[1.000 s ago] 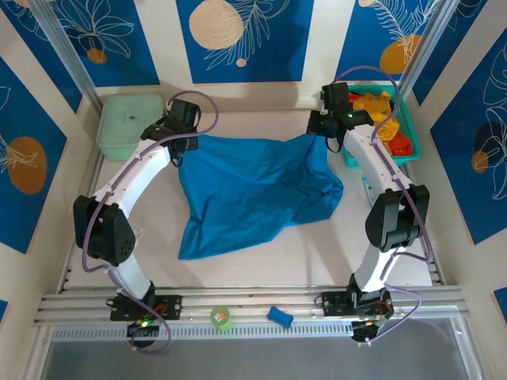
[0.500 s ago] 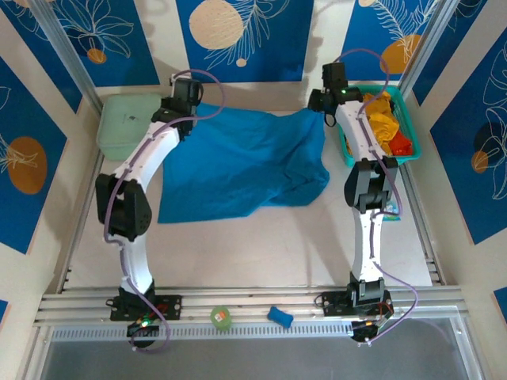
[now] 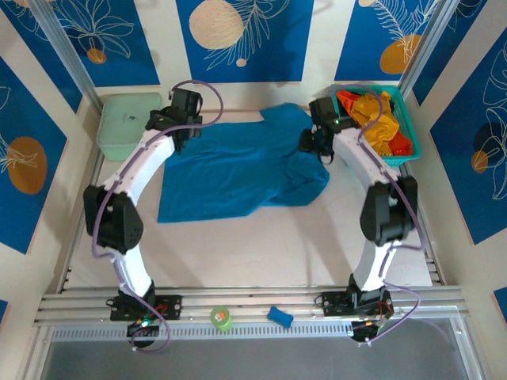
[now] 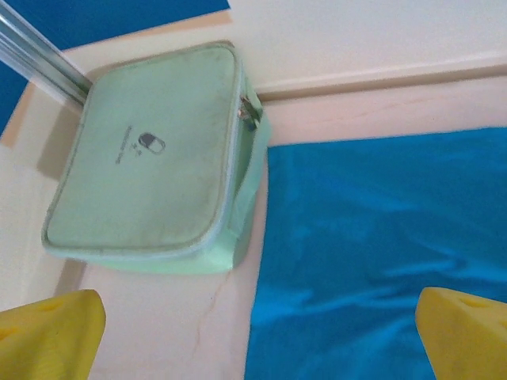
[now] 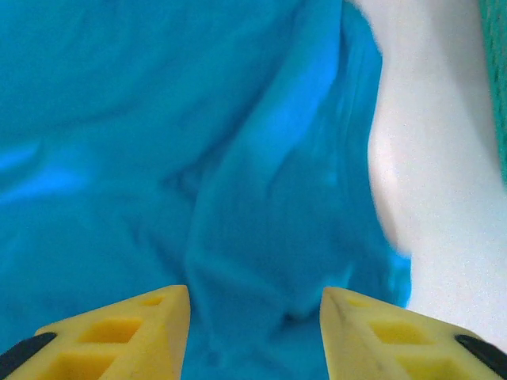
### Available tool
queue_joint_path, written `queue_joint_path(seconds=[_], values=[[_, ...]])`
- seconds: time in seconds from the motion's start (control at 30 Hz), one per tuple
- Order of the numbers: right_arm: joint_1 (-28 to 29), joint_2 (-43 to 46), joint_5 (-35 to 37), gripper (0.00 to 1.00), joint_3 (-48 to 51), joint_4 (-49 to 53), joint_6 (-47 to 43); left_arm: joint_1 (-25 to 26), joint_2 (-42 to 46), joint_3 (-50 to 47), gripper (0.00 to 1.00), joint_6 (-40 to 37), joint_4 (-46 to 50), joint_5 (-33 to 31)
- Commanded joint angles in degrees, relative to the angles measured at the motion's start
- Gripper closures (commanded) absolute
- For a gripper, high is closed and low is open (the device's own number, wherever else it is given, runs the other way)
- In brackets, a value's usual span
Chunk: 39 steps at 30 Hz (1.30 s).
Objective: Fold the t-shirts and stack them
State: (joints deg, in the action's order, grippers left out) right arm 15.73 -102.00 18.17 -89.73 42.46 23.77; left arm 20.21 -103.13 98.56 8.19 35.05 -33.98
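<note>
**A:** What sits at the upper left of the overhead view?

**B:** A mint-green case point(image 3: 127, 123), flat on the table point(image 3: 261, 245). Just right of it is the left gripper point(image 4: 255, 336). In its wrist view the yellow fingers point(image 4: 51, 336) stand at the two bottom corners, spread wide with nothing between them.

**A:** And the blue t-shirt point(image 3: 238, 170)?

**B:** It lies across the upper middle of the frame. Its left half is fairly flat, with the edge just beside the case. Its right side is rumpled and bunched.

**A:** Further right?

**B:** The right gripper point(image 5: 255, 328) hangs over that bunched cloth, fingers point(image 5: 119, 332) parted and pinching nothing. At the upper right, a teal basket point(image 3: 405, 107) holds a yellow-orange t-shirt point(image 3: 374, 111) and a red-orange t-shirt point(image 3: 401, 145).
</note>
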Motion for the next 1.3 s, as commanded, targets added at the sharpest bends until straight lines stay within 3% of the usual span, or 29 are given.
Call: queue_joint_path(seconds=[0.0,0.17,0.37,0.77,0.9,1.1,1.27], values=[[3.50,6.64,-4.37,0.56,9.92,-1.13,4.68,0.85,3.91,-5.48,0.02,5.84,8.41,5.95],[10.03,6.56,-9.91,0.61,17.74,-1.50,8.50,0.77,1.95,-11.91,0.05,8.72,6.92,7.52],[15.87,-1.10,-6.88,0.64,17.65,-2.95,11.34,0.54,-6.14,-10.15,0.06,10.19,4.43,8.46],[16.53,-13.04,-4.12,0.60,9.97,-2.34,8.32,-0.42,-18.13,-3.90,0.08,9.78,4.04,9.84],[16.79,-14.40,-2.42,0.72,8.95,-0.99,8.64,-0.48,-19.24,-4.90,0.08,9.66,3.23,9.96],[16.16,-14.73,-0.30,1.00,8.66,0.03,9.75,-0.57,-20.24,-6.57,0.09,9.58,2.05,10.29],[16.25,-11.62,1.06,1.00,9.08,2.92,10.16,-0.73,-20.09,-7.77,0.11,9.48,1.51,10.04]])
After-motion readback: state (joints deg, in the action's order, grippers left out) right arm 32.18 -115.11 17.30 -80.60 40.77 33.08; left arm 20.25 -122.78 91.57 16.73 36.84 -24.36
